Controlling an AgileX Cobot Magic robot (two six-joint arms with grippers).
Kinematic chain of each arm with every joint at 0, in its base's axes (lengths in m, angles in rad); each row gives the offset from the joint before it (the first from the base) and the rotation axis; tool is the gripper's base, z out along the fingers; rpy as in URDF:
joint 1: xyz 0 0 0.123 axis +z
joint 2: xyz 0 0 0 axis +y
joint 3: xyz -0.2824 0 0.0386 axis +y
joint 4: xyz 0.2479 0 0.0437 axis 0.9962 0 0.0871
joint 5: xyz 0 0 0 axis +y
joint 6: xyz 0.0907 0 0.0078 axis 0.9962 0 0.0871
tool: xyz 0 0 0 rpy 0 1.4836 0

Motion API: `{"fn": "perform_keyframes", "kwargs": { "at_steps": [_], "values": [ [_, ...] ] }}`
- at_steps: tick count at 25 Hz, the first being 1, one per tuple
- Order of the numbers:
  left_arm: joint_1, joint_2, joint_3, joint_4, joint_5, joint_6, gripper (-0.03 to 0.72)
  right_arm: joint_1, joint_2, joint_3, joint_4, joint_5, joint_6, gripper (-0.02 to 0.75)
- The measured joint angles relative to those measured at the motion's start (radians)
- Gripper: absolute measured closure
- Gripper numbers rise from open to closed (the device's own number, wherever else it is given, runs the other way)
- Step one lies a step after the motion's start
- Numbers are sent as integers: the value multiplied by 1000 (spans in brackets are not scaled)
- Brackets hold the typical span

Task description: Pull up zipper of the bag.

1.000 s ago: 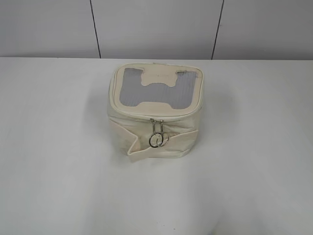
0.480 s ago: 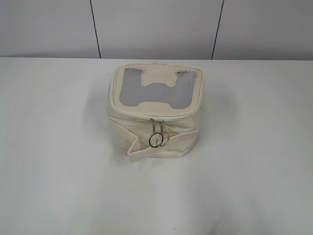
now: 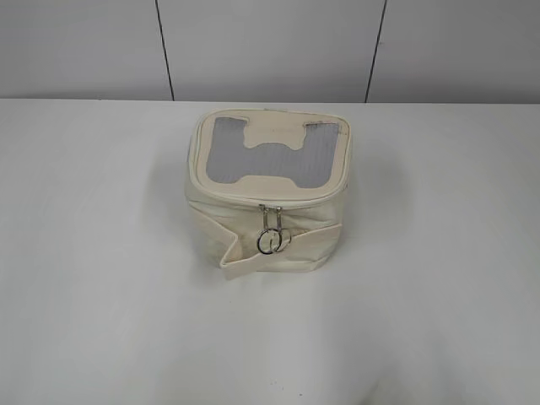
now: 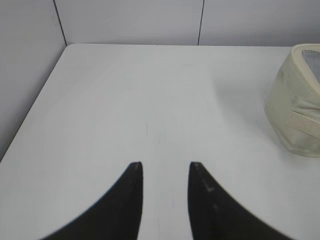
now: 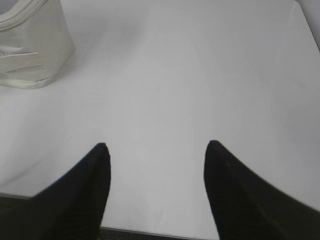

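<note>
The cream bag (image 3: 253, 228) stands upright in the middle of the white table (image 3: 93, 295). Its top is cream with an H-shaped grey mesh panel. The zipper (image 3: 272, 228) runs round the top rim; two silver sliders with ring pulls hang together at the front. The bag also shows at the right edge of the left wrist view (image 4: 296, 107) and the top left of the right wrist view (image 5: 30, 45). My left gripper (image 4: 165, 167) is open and empty, left of the bag. My right gripper (image 5: 157, 150) is open and empty, right of the bag. Neither gripper shows in the exterior view.
A loose end of the bag's wide strap band (image 3: 240, 257) sticks out at the front left. A grey panelled wall (image 3: 270, 46) stands behind the table. The table's near edge (image 5: 150, 234) lies just under my right gripper.
</note>
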Motion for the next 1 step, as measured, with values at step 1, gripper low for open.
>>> {"fn": "perform_keyframes", "kwargs": {
  "at_steps": [1],
  "values": [
    [0, 0, 0, 0, 0, 0, 445, 0, 0, 0, 0, 0, 0, 267]
  ]
}}
